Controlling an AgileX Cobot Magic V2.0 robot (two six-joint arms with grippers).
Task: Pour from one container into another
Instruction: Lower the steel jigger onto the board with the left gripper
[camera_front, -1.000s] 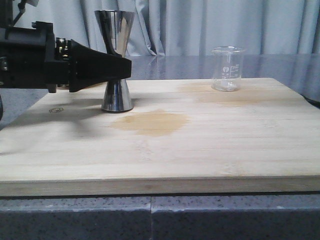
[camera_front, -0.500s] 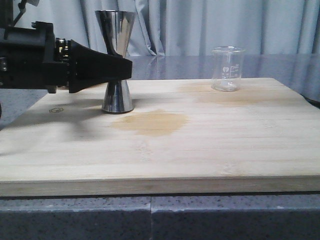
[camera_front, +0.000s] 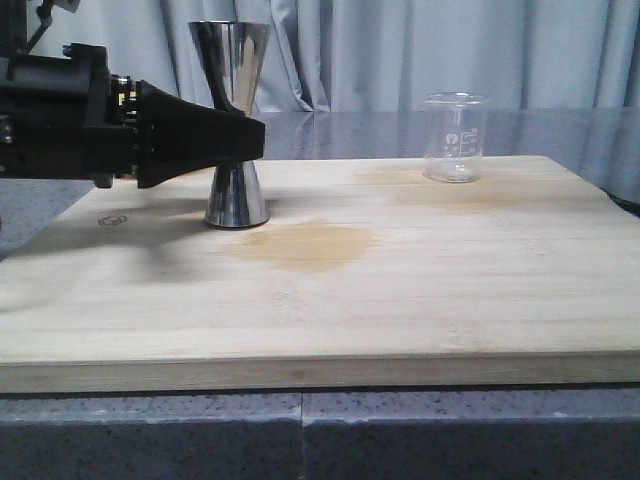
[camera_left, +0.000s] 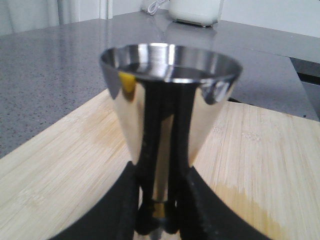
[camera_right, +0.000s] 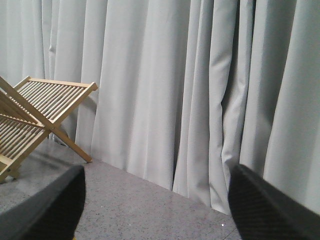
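Your left gripper (camera_front: 250, 140) hid the jigger's (camera_front: 233, 120) waist, jaws clamped on it; the jigger sat far-left on the board (camera_front: 400, 290), nudged slightly right since before. The beaker (camera_front: 455, 137) stood far-right, untouched. Your right gripper (camera_right: 155, 200) faced curtains, jaws spread apart.
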